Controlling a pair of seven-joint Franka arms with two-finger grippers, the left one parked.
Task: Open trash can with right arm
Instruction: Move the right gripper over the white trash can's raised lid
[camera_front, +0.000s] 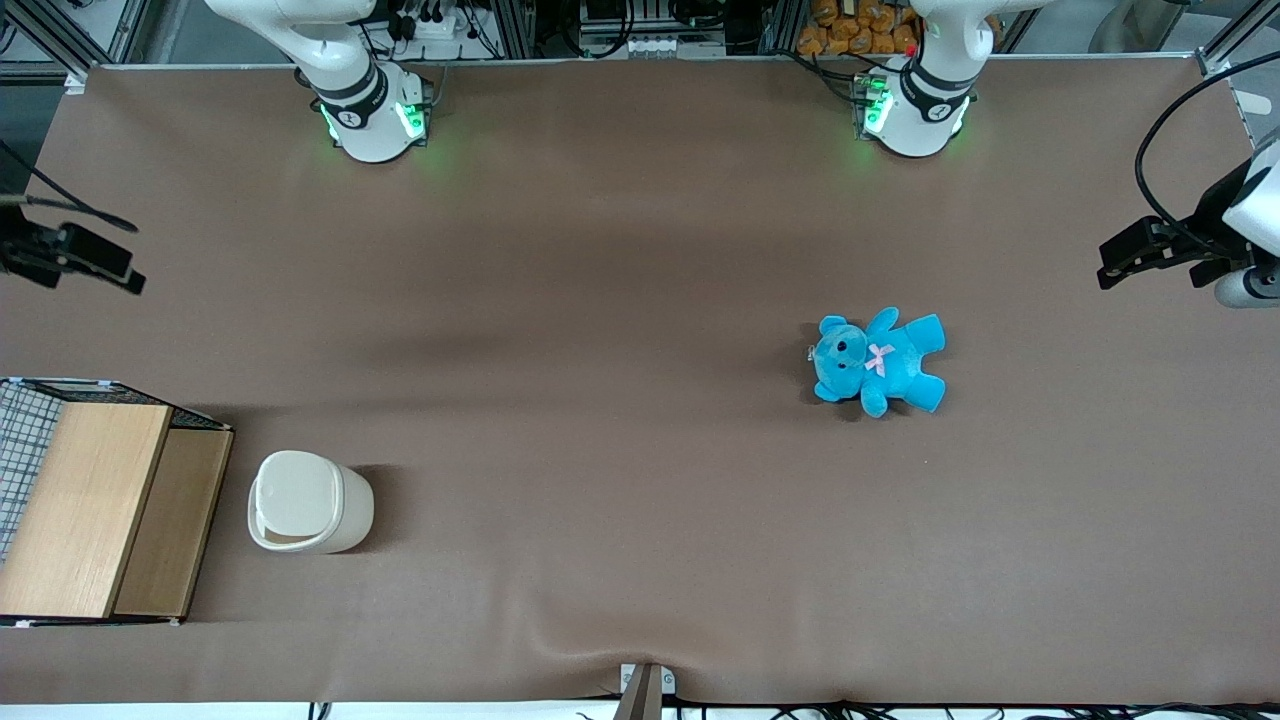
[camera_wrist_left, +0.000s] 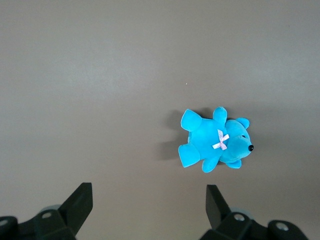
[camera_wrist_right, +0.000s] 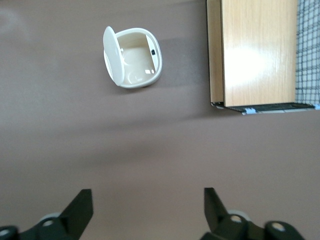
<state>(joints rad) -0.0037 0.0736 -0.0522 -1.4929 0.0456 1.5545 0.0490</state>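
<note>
The trash can (camera_front: 310, 502) is a small cream-white bin standing on the brown table toward the working arm's end, beside the wooden box. In the right wrist view the trash can (camera_wrist_right: 132, 57) has its lid swung up on edge and its inside shows, with nothing in it. My right gripper (camera_front: 110, 265) hangs above the table, farther from the front camera than the can and well apart from it. In the right wrist view the gripper (camera_wrist_right: 148, 205) is open wide and holds nothing, with bare table between its fingers.
A wooden box with wire mesh (camera_front: 90, 500) stands beside the can at the table's working-arm end, and also shows in the right wrist view (camera_wrist_right: 255, 50). A blue teddy (camera_front: 880, 362) lies toward the parked arm's end and shows in the left wrist view (camera_wrist_left: 215, 142).
</note>
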